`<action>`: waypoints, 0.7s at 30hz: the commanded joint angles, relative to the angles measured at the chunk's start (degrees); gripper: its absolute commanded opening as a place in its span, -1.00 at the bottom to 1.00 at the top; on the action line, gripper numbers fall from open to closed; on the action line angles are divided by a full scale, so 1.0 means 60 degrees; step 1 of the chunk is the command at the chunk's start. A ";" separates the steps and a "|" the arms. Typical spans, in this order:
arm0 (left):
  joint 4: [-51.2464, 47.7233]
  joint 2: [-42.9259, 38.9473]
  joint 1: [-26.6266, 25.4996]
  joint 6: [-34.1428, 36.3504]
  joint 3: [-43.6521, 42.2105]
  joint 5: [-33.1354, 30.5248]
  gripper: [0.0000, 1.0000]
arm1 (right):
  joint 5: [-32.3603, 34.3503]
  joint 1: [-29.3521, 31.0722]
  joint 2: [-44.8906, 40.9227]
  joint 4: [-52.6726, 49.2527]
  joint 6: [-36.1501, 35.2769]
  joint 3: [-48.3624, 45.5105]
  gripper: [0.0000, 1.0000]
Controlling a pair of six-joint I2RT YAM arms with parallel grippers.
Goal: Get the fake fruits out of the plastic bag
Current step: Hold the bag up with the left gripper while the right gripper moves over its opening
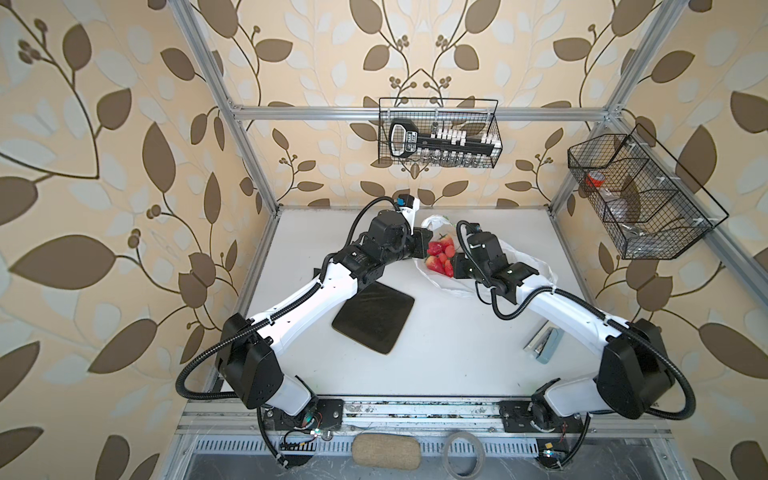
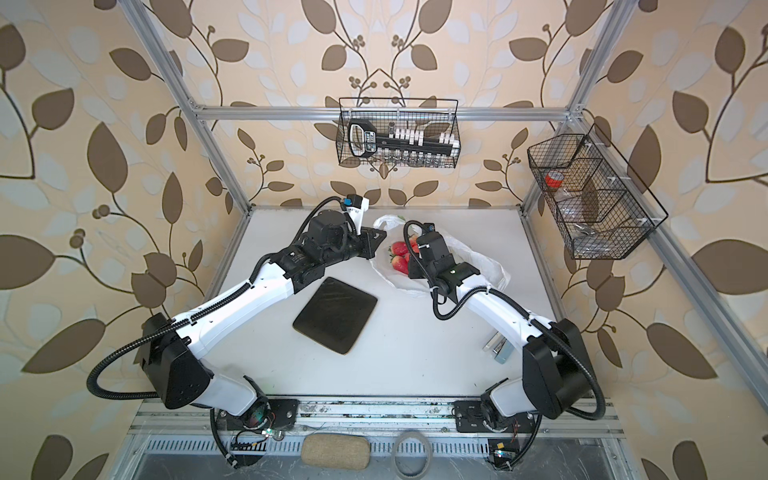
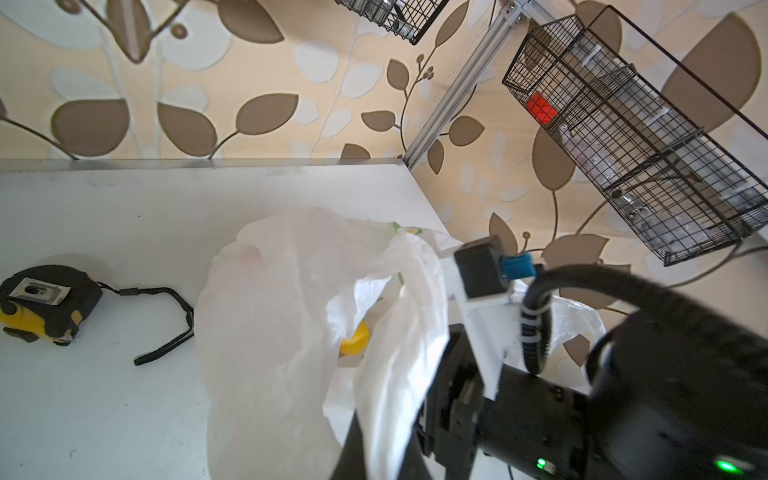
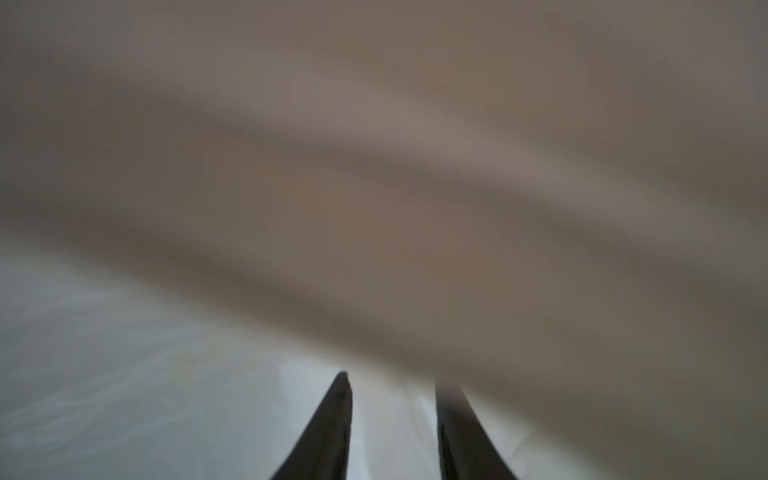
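The plastic bag [image 1: 525, 259] lies crumpled at the back middle of the table, its mouth open toward the left arm. Several red strawberries, part of the fake fruits [image 1: 440, 255], show in that mouth in both top views [image 2: 400, 255]. A yellow fruit [image 3: 355, 338] peeks from the folds in the left wrist view. My left gripper [image 3: 382, 449] is shut on the bag's edge and holds the film up [image 1: 424, 242]. My right gripper [image 4: 392, 386] is inside the bag beside the strawberries [image 1: 455, 266], jaws a narrow gap apart with only blurred film around them.
A black square mat [image 1: 374, 318] lies in front of the bag. A grey-blue stapler-like object [image 1: 544, 343] sits at the right. A yellow-black tape measure [image 3: 45, 303] rests near the back wall. Wire baskets hang on the back wall [image 1: 438, 133] and right wall [image 1: 640, 195].
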 commanded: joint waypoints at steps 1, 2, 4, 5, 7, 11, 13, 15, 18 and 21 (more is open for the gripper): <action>0.0155 -0.0389 -0.0047 -0.0139 -0.0160 0.0004 -1.00 | 0.1197 0.0052 0.0194 0.0231 -0.0069 -0.0454 -0.34; 0.0133 -0.0390 -0.0048 -0.0147 -0.0222 -0.0025 -1.00 | 0.1325 0.0052 0.0178 0.0231 -0.0022 -0.0634 -0.34; 0.0111 -0.0714 -0.0041 -0.0145 -0.0326 -0.0106 -1.00 | 0.1526 0.0045 0.0058 0.0160 0.0170 -0.1109 -0.34; 0.0103 -0.0752 -0.0046 -0.0152 -0.0382 -0.0133 -1.00 | 0.1533 0.0053 -0.0015 0.0097 0.0224 -0.1297 -0.34; 0.0096 -0.0804 -0.0048 -0.0192 -0.0492 -0.0146 -1.00 | 0.1505 0.0045 -0.0202 -0.0099 0.0429 -0.1668 -0.34; 0.0081 -0.0899 -0.0050 -0.0289 -0.0716 -0.0140 -1.00 | 0.1236 0.0049 -0.0653 -0.0396 0.0923 -0.2428 -0.34; 0.0074 -0.0951 -0.0054 -0.0289 -0.0872 -0.0109 -1.00 | 0.1086 0.0091 -0.0865 -0.0490 0.1205 -0.2818 -0.33; 0.0081 -0.0970 -0.0067 -0.0298 -0.1006 -0.0109 -1.00 | 0.0924 0.0134 -0.0984 -0.0471 0.1408 -0.3172 -0.31; -0.0021 -0.0980 -0.0109 -0.0286 -0.1097 -0.0113 -1.00 | 0.0565 0.0145 -0.0940 -0.0359 0.1619 -0.3573 -0.20; -0.0108 -0.0959 -0.0197 -0.0214 -0.1213 -0.0130 -1.00 | 0.0411 0.0138 -0.0803 -0.0358 0.1643 -0.3421 -0.12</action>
